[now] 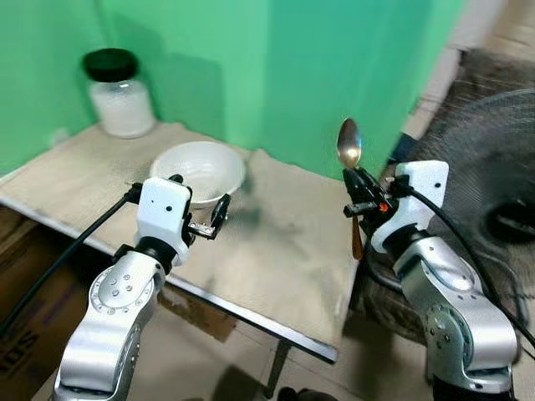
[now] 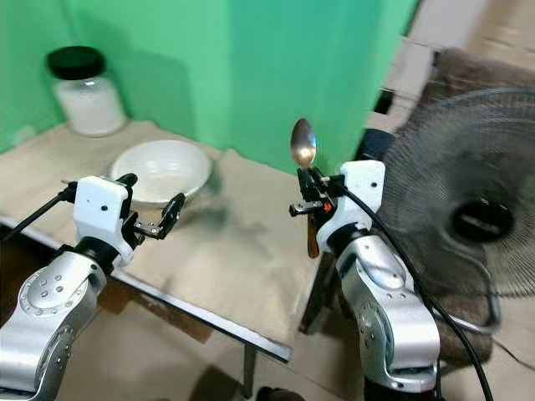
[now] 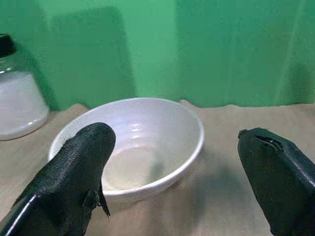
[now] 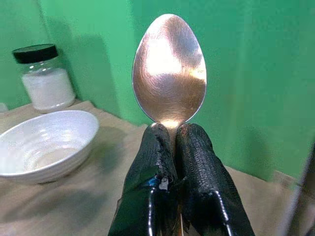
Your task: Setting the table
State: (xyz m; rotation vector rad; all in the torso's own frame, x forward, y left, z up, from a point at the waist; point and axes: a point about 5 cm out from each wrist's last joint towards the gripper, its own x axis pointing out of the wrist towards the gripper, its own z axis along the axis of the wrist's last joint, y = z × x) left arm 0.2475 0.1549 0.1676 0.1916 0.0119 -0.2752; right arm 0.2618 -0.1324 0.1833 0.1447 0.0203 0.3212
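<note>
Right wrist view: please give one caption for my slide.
Right gripper shut on an upright metal spoon, white bowl and jar behind.

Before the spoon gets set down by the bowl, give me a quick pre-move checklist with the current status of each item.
1. Spoon gripped: ok, the right claw is shut on its neck, bowl end upright.
2. Spoon over the table: not ok, it is held in the air at the table's right edge.
3. White bowl in place: ok, upright on the table and looks empty.
4. Left claw free: ok, open, holding nothing, just in front of the bowl.
5. Space to the right of the bowl: ok, bare cloth there.
6. Jar out of the way: ok, at the far left corner.
</note>
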